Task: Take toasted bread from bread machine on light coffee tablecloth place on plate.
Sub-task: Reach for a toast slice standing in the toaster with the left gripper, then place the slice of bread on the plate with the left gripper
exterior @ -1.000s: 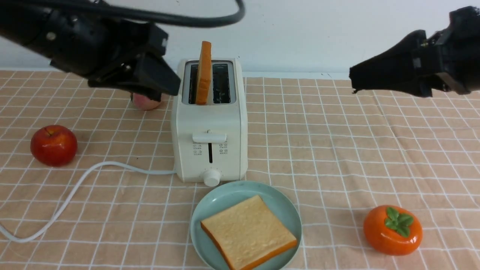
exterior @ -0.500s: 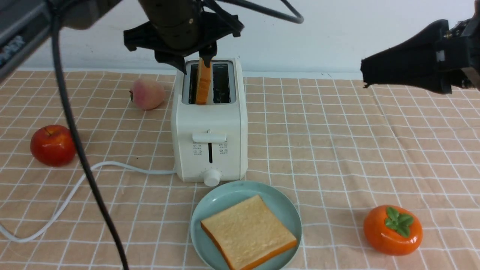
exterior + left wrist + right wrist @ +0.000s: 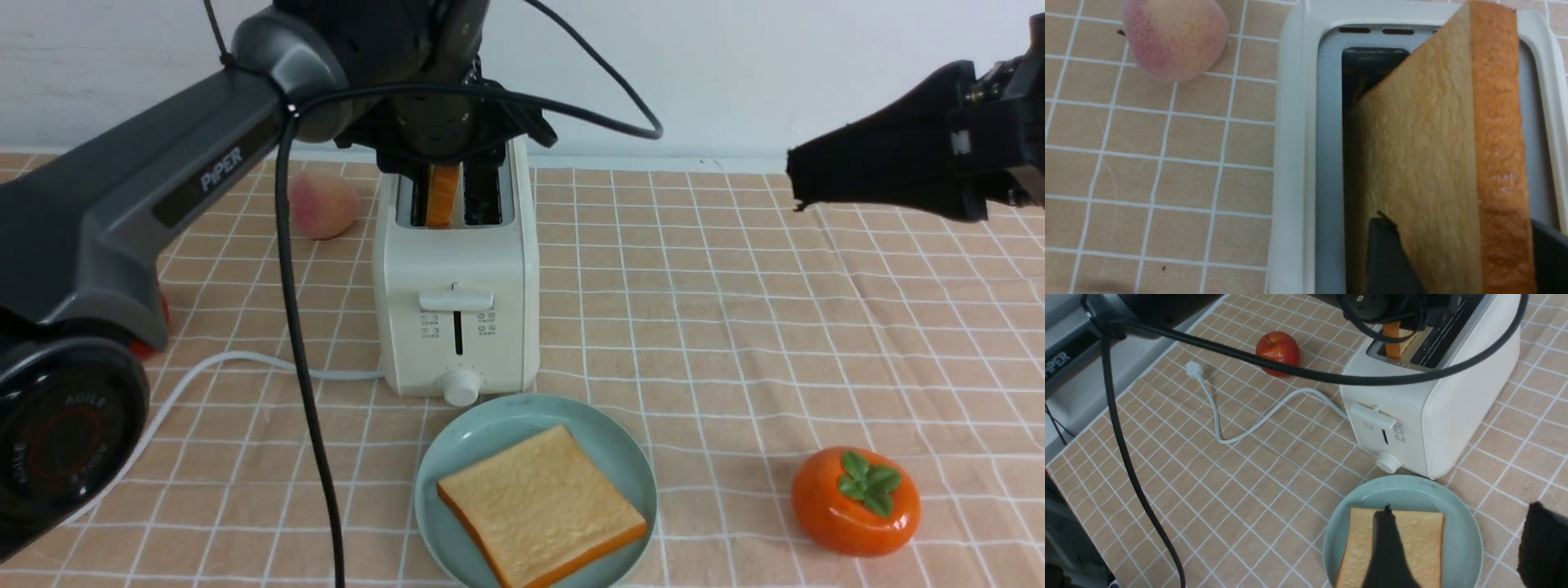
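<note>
The bread machine stands mid-table on the light coffee tablecloth. One toasted bread slice stands upright in its left slot, and it also shows in the left wrist view. My left gripper is down over it and open. The left wrist view shows this gripper with one finger on each side of the slice, close to its faces. The second slice lies flat on the plate in front of the toaster. My right gripper hangs open and empty high at the right, and its wrist view shows the plate ahead and below.
A peach lies left of the toaster. A red apple sits further left, mostly hidden behind my left arm in the front view. An orange persimmon is at the front right. The white cord runs left. My arm's black cable hangs in front.
My left arm swung from left of the toaster to above it and came down, so its jaws now straddle the standing slice. My right gripper drew back slightly to the right.
</note>
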Controlling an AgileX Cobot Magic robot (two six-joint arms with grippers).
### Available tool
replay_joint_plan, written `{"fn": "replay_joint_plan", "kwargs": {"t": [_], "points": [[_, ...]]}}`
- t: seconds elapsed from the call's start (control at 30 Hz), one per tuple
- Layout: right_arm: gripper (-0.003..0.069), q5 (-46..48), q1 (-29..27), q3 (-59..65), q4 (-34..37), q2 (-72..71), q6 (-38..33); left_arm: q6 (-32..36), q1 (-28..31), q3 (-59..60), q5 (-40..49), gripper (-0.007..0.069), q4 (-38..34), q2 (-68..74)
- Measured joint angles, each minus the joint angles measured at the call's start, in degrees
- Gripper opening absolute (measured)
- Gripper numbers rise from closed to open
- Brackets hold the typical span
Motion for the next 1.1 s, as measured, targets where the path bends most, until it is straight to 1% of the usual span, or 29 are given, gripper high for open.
{"fn": "replay_joint_plan", "kwargs": {"t": [0.03,0.07,0.1,0.13,0.17,0.2,0.37,0.43,0.5,0.6,0.7,0.83,0.87,0.9,0.93,0.97,1.03,1.07,1.1], "points": [[0.0423,0.05,0.0,0.0,0.0,0.0,0.0,0.09,0.12,0.0,0.0,0.0287,0.2,-0.24],[0.0423,0.05,0.0,0.0,0.0,0.0,0.0,0.09,0.12,0.0,0.0,0.0287,0.2,-0.24],[0.0423,0.05,0.0,0.0,0.0,0.0,0.0,0.71,0.32,0.0,0.21,0.0176,0.08,-0.85],[0.0423,0.05,0.0,0.0,0.0,0.0,0.0,0.97,0.62,0.0,0.65,0.0114,-0.13,-1.35],[0.0423,0.05,0.0,0.0,0.0,0.0,0.0,1.16,0.71,0.0,1.0,0.0081,-0.4,-1.85],[0.0423,0.05,0.0,0.0,0.0,0.0,0.0,1.32,0.89,0.0,1.51,0.0069,-0.72,-2.88],[0.0423,0.05,0.0,0.0,0.29,0.0,0.0,2.4,1.25,0.0,3.04,0.0081,-0.77,-8.68],[0.0423,0.05,0.0,0.0,0.42,0.0,0.0,3.16,1.25,0.0,4.78,0.0081,-1.03,-13.44],[0.0423,0.05,0.0,0.0,0.47,0.0,0.0,4.92,1.25,0.0,6.97,0.0081,-2.5,-18.81],[0.0423,0.05,0.0,0.0,0.47,0.0,0.0,8.29,1.25,-0.14,9.79,0.0081,-6.61,-24.43],[0.0423,0.05,0.0,0.0,0.47,0.0,0.0,13.9,1.25,2.57,10.97,0.0081,-15.89,-31.12],[0.0423,0.05,0.0,0.0,0.47,0.0,0.0,23.64,1.25,16.26,7.78,0.0081,-32.91,-37.88],[0.0423,0.05,0.0,0.0,0.47,0.0,0.0,26.46,1.25,21.14,5.92,0.0081,-37.38,-39.02],[0.0423,0.05,0.0,0.0,0.47,0.0,0.0,28.16,1.25,24.21,4.6,0.0081,-40.04,-39.55],[0.0423,0.05,0.0,0.0,0.47,0.0,0.0,31.01,1.25,29.49,2.18,0.0081,-44.44,-40.21],[0.0423,0.05,0.0,0.0,0.47,0.0,0.0,34.41,1.25,37.04,-1.25,0.0081,-50.45,-40.46],[0.0423,0.05,0.0,0.0,0.47,0.0,0.0,39.86,1.25,45.44,-7.29,0.0081,-57.38,-40.38],[0.0423,0.05,0.0,0.0,0.47,0.0,0.0,40.65,1.25,47.51,-8.0,0.0081,-59.15,-40.28],[0.0423,0.05,0.0,0.0,0.47,0.0,0.0,43.91,1.25,52.46,-11.63,0.0081,-63.77,-39.97]]}}
